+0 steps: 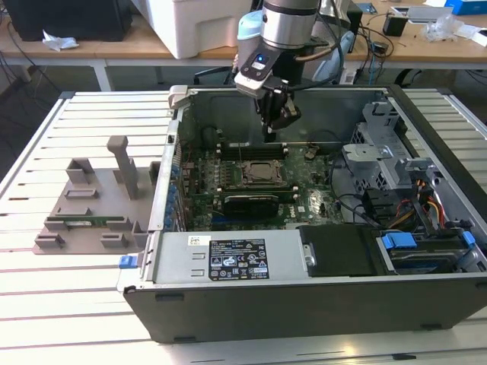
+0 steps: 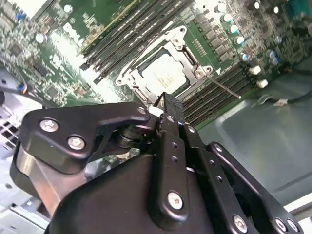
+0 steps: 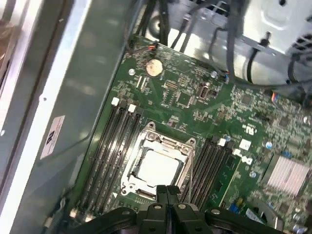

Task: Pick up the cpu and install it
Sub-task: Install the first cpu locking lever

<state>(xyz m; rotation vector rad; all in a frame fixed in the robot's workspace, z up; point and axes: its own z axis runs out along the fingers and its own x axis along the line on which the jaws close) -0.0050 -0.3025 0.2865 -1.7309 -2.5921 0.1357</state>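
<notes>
Bright, even room light fills the exterior view; the inside of the case (image 1: 304,304) sits in mild shadow. In the second wrist view glare washes part of the board (image 2: 73,56) white and the cpu (image 2: 163,75) shines. The first wrist view is hazy, the gripper (image 3: 168,191) a dark blur.
</notes>
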